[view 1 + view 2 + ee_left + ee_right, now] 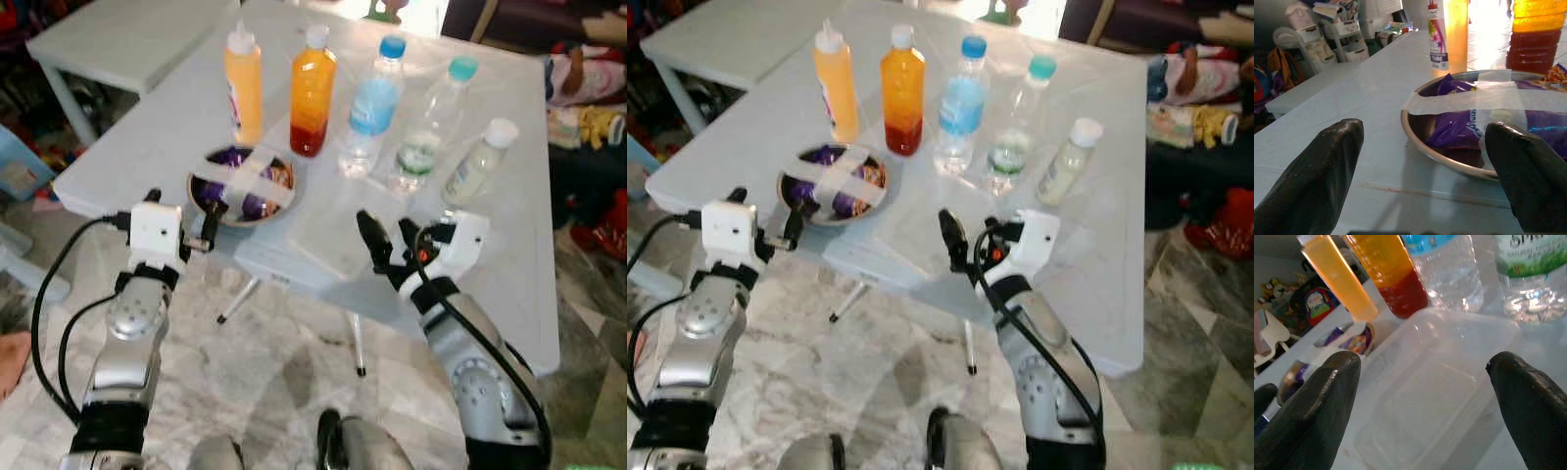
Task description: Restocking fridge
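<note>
On the white table stands a row of bottles: an orange squeeze bottle, an orange-red juice bottle, a blue-labelled water bottle, a green-labelled clear bottle and a small white-capped bottle. In front sits a metal bowl of purple packets, taped across. My left gripper is open at the bowl's near rim. A clear plastic container lies by the table's front edge. My right gripper is open just before this container, holding nothing.
A second white table stands at the back left. Toys and bags crowd the floor on the right, and a blue item sits on the left. Marble floor lies below the front edge of the table.
</note>
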You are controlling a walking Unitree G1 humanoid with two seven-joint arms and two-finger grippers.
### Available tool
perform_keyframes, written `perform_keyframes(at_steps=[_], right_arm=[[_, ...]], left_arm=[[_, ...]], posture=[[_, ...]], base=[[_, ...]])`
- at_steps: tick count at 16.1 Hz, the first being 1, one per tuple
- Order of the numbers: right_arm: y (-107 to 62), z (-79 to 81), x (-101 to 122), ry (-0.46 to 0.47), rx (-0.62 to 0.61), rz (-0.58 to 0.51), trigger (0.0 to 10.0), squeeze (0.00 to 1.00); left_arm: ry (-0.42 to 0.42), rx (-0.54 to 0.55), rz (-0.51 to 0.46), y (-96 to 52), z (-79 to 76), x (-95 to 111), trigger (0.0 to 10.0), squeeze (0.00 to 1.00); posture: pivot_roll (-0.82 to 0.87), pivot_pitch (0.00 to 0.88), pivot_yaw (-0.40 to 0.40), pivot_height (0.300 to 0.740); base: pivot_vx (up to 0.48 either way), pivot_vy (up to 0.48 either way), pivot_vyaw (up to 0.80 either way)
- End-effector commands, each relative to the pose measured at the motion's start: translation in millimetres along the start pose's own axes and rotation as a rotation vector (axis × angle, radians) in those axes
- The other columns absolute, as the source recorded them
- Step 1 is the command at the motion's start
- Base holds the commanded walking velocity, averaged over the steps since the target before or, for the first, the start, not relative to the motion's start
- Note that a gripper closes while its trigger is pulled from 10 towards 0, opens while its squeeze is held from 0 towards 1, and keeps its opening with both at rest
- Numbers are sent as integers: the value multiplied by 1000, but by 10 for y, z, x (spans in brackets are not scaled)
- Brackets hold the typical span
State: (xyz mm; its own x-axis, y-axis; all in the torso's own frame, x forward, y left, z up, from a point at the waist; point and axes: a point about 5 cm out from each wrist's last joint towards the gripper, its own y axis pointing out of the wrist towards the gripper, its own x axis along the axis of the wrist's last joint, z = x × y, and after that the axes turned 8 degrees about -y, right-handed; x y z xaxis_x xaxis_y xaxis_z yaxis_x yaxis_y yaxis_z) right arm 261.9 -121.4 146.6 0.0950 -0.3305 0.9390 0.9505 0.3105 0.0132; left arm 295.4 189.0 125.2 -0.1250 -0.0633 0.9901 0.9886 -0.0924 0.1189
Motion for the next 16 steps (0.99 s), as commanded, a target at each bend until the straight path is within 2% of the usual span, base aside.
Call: perform_keyframes(at_steps=[1,4,7,9,12,15,16], right_arm=[[-57,14,62,5,-7,-11,10000,0],[-187,-49,110,75,-64,18,10000,0],[-229,-18,75,150,-67,73,10000,0],[-197,-8,19,217,-52,102,10000,0],[-43,19,-138,384,-18,172,10000,0],[25,52,-229,448,8,221,10000,0],[67,55,-250,469,14,233,8196,0]], left_arm=[[9,-6,2,10,3,-9,10000,0],[7,-15,-5,41,-18,3,10000,0],[8,-16,-7,48,-12,8,10000,0],[7,-19,-7,52,-21,5,10000,0],[7,-25,-12,62,-44,9,10000,0],[12,-20,-16,64,-13,19,10000,0],[13,-20,-17,64,-14,18,10000,0]], posture=[[-16,134,-43,740],[-21,127,-38,740],[-25,125,-38,740],[-24,125,-37,740],[-9,120,-41,740],[-5,120,-43,740],[-7,119,-42,740]], base=[[0,0,0],[0,0,0],[0,0,0],[0,0,0],[0,0,0],[0,0,0],[0,0,0]])
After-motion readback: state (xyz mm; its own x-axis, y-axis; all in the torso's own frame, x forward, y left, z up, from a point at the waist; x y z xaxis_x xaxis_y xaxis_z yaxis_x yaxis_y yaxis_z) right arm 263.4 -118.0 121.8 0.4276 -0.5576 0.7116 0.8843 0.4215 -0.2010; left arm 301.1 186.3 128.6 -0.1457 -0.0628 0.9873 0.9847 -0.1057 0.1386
